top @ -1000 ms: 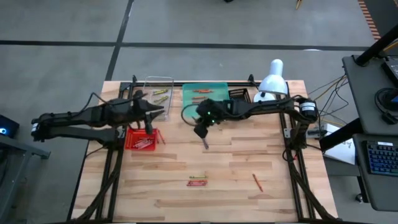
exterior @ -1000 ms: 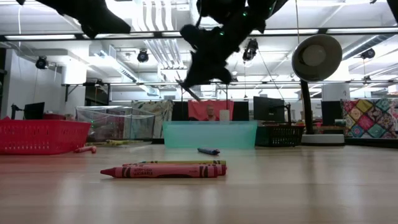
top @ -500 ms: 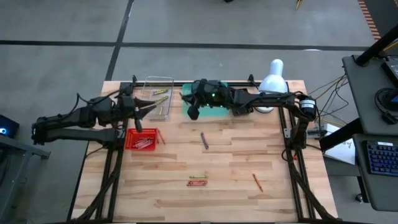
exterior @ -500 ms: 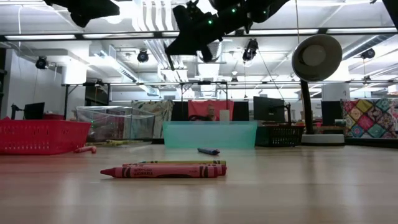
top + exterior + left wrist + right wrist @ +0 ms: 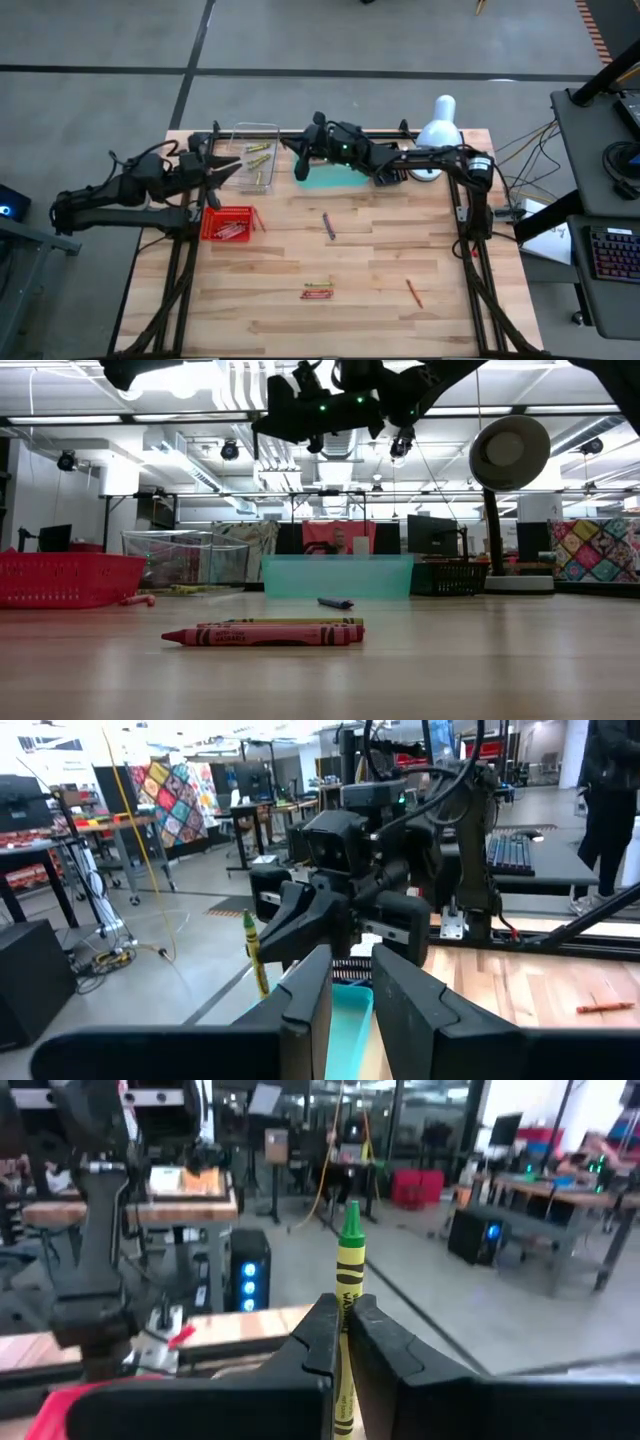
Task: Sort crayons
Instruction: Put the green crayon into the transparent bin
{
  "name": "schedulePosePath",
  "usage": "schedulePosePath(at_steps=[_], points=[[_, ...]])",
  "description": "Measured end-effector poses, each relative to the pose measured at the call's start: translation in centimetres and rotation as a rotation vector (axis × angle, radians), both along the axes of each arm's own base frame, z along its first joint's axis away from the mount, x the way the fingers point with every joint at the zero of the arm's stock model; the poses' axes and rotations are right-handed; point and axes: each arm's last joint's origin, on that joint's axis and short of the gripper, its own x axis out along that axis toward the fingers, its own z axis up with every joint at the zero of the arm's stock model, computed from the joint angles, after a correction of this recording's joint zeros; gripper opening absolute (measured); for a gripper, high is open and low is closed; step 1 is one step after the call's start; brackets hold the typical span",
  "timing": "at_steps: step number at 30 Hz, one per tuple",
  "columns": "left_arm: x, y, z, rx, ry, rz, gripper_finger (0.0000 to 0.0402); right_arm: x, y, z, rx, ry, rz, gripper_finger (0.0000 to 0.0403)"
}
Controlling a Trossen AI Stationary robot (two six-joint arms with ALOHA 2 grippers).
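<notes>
A wooden table (image 5: 380,290) seen from above, its middle and near half mostly bare, offering wide room to move. Along the far edge sit a clear tray (image 5: 256,152), a teal tray (image 5: 335,178) and a white lamp (image 5: 437,128); a red mesh basket (image 5: 228,223) stands near the left edge. Loose crayons lie apart: a purple crayon (image 5: 327,224) mid-table, two red crayons and a yellow one nearer the front, an orange crayon (image 5: 413,292) toward the right.

The right gripper (image 5: 297,152) hangs high between the clear and teal trays, fingers clamped on a yellow-green crayon (image 5: 348,1270) that sticks out past the fingertips. The left gripper (image 5: 232,166) hovers just left of the clear tray, fingers slightly apart, holding nothing.

A second earlier the right gripper was above mid-table near the purple crayon; it has since swung back and leftward, and the left arm has pulled back to the left.
</notes>
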Motion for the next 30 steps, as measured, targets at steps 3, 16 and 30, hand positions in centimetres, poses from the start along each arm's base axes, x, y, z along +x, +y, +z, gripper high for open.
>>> schedulePosePath(at_steps=[3,16,30], points=[[-0.1,0.0,0.1,0.017,-0.002,0.001,0.0057,0.1,-0.4,-0.2,-0.021,-0.031,-0.005,0.0012],[-0.2,0.0,0.3,0.044,-0.012,0.003,0.0057,4.3,-2.1,-0.7,-0.033,-0.017,0.039,0.0012],[-0.9,-0.1,0.5,0.049,-0.038,0.005,0.0057,9.3,-3.7,-3.3,0.015,0.199,0.042,0.0012]])
